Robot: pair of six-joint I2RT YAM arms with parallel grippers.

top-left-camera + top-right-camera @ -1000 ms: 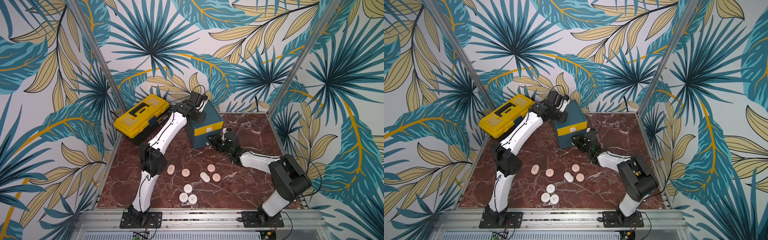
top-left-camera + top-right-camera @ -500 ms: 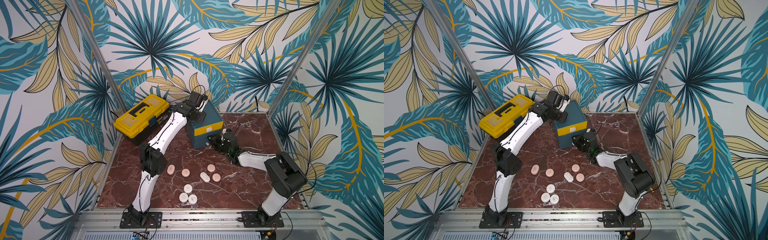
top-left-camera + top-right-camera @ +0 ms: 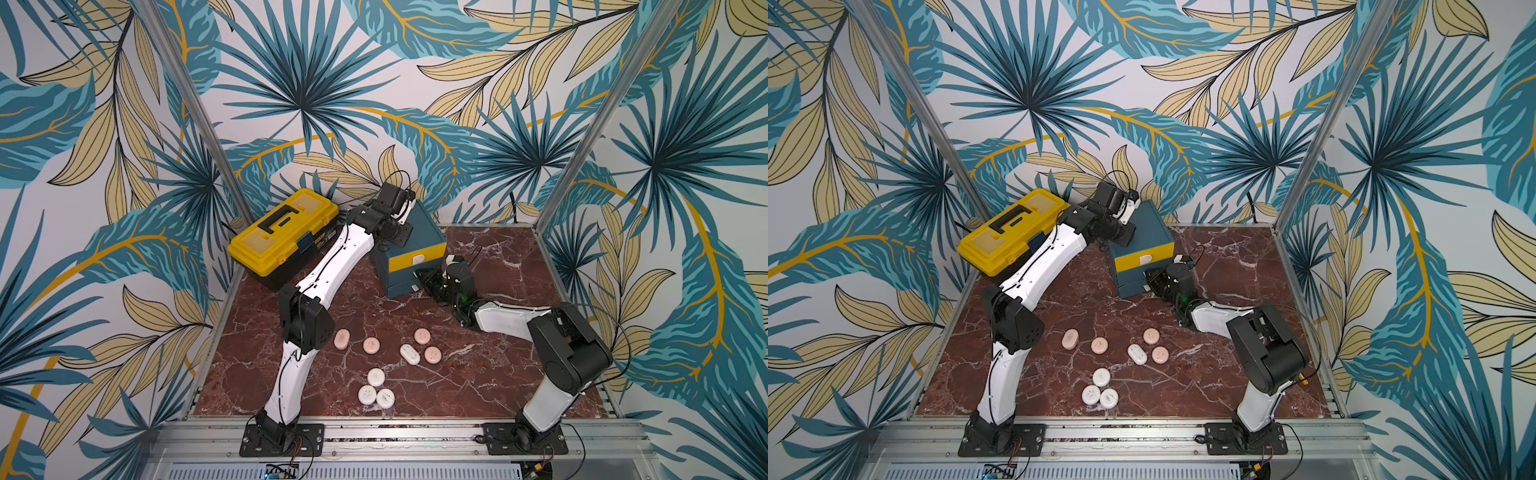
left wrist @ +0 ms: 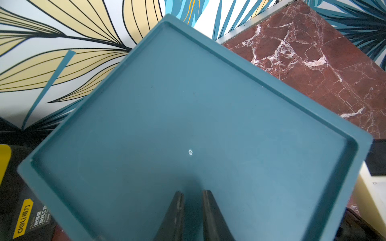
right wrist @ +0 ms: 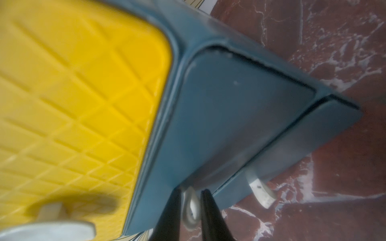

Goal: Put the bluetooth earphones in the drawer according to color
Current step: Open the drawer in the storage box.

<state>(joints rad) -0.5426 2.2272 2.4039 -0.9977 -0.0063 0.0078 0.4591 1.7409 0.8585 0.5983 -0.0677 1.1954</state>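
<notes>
The drawer (image 3: 415,232) is a dark teal chest with a yellow top front (image 3: 417,259), standing at the back of the marble table. My right gripper (image 5: 191,190) is shut on the white tab pull (image 5: 191,208) of the middle teal front (image 5: 234,125); in a top view it reaches in low from the right (image 3: 428,277). The lowest front's tab (image 5: 261,192) is free. My left gripper (image 4: 192,192) rests on the chest's top (image 4: 188,104), jaws a narrow gap apart, holding nothing. Several pink earphones (image 3: 371,345) and several white ones (image 3: 376,377) lie loose near the front.
A yellow toolbox (image 3: 284,232) with a black handle sits at the back left, close beside the chest. The left arm's elbow (image 3: 305,320) hangs just left of the pink cases. Aluminium posts (image 3: 582,137) and papered walls close in the table's sides.
My right gripper's jaws have closed onto the middle drawer's tab, and its elbow has swung a little left. The left arm and the earphones have not moved.
</notes>
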